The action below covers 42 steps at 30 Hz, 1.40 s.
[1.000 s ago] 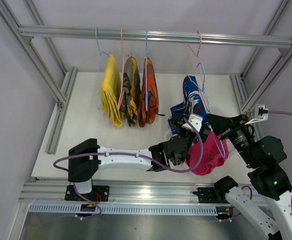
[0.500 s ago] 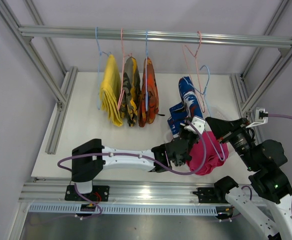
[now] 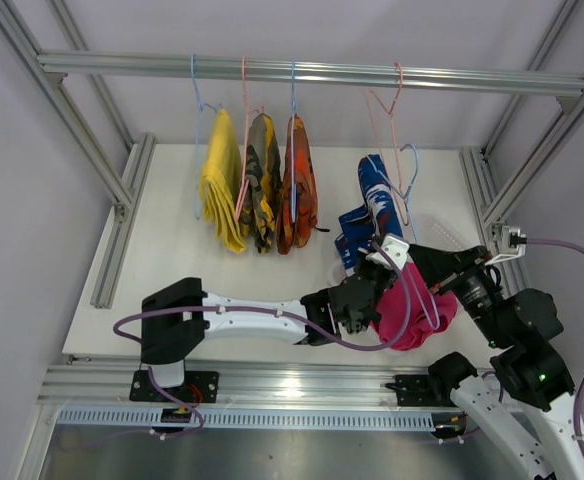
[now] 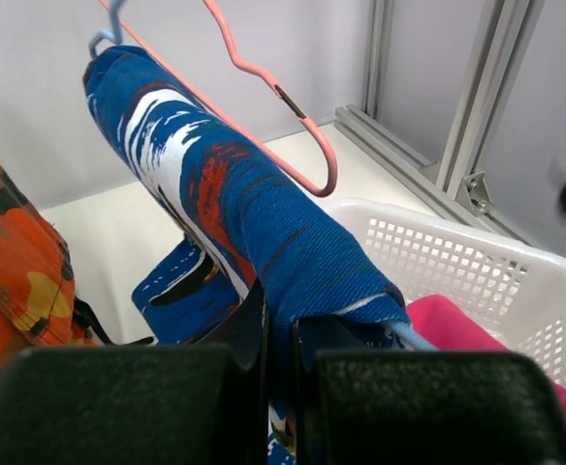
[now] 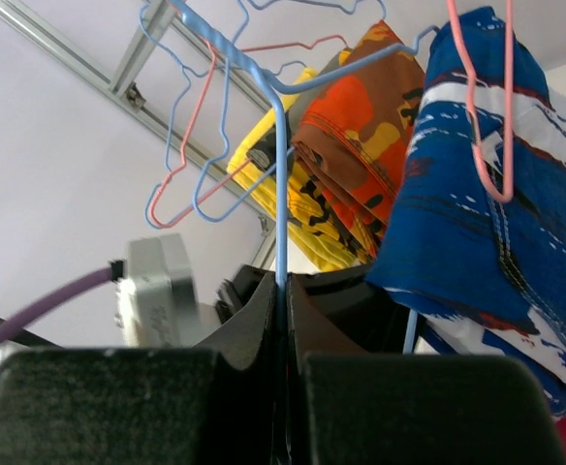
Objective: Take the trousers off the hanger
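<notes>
1. The blue-and-white trousers (image 4: 264,223) hang folded over a blue hanger (image 5: 279,194), rising up and away from the left pincer (image 4: 279,334).
2. The left pincer is closed tight on the lower fold of this cloth.
3. The right pincer (image 5: 283,300) is closed on the blue hanger's wire, which runs straight up from its tips.
4. A pink hanger (image 4: 293,107) lies against the same trousers, above the left pincer.
5. The magenta trousers (image 3: 412,315) lie in a white basket (image 4: 457,252), just right of the left pincer.
6. The yellow trousers (image 3: 220,190), camouflage trousers (image 3: 260,180) and orange-red trousers (image 3: 299,185) hang from the rail (image 3: 312,70), well left of both pincers.
</notes>
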Available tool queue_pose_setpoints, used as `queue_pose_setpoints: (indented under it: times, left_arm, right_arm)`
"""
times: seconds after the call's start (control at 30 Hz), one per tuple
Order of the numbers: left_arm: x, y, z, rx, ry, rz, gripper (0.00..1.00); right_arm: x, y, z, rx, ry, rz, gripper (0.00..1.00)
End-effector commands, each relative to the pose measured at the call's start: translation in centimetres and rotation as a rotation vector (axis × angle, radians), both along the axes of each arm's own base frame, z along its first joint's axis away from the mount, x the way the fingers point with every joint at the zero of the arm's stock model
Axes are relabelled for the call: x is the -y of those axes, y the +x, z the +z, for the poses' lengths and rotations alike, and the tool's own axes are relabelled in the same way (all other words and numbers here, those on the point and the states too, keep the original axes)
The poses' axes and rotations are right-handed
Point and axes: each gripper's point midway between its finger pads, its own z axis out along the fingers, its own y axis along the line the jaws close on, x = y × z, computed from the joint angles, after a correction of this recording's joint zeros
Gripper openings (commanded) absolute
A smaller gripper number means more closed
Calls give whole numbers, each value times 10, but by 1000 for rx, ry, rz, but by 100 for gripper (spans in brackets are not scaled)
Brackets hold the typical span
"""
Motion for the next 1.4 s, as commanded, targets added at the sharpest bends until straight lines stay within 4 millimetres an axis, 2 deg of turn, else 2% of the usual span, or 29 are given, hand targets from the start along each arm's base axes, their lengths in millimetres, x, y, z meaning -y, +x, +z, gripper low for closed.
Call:
queue_pose_setpoints:
  times: [0.0, 0.13, 0.2, 0.33, 0.4, 0.43, 0.57, 0.9, 1.03, 1.2, 1.23, 1.37]
  left_arm:
    - [-35, 4, 59, 31, -149, 69, 1]
    - [-48, -7, 87, 43, -186, 43, 1]
    - [-54, -12, 96, 46, -202, 28, 1]
    - [-71, -21, 127, 40, -266, -9, 1]
    - [-75, -24, 134, 35, -273, -29, 1]
    - [-81, -27, 145, 32, -306, -41, 1]
    - [-88, -30, 162, 31, -328, -60, 1]
    - [-84, -36, 175, 10, -332, -107, 1]
    - [-86, -38, 189, 13, -331, -122, 1]
    - [-98, -49, 222, 19, -400, -170, 1]
    - [-105, -52, 235, 25, -429, -177, 1]
    - [-114, -58, 252, 37, -458, -188, 1]
  right_arm:
    - [-3, -3, -4, 17, 34, 21, 0]
    - [-5, 4, -31, -26, 15, 9, 0]
    - [-4, 5, -38, -32, 10, 6, 0]
    - [-7, 9, -50, -44, 0, 6, 0]
    - [-8, 12, -56, -50, -5, 5, 0]
    - [-9, 13, -60, -53, -12, 9, 0]
    - [-13, 19, -71, -70, -26, 13, 0]
    - [-24, 30, -95, -103, -79, 35, 0]
    - [-24, 35, -108, -123, -98, 25, 0]
    - [-29, 43, -122, -152, -110, 29, 0]
    - [-30, 44, -124, -157, -110, 31, 0]
    - [-38, 47, -128, -181, -89, 58, 0]
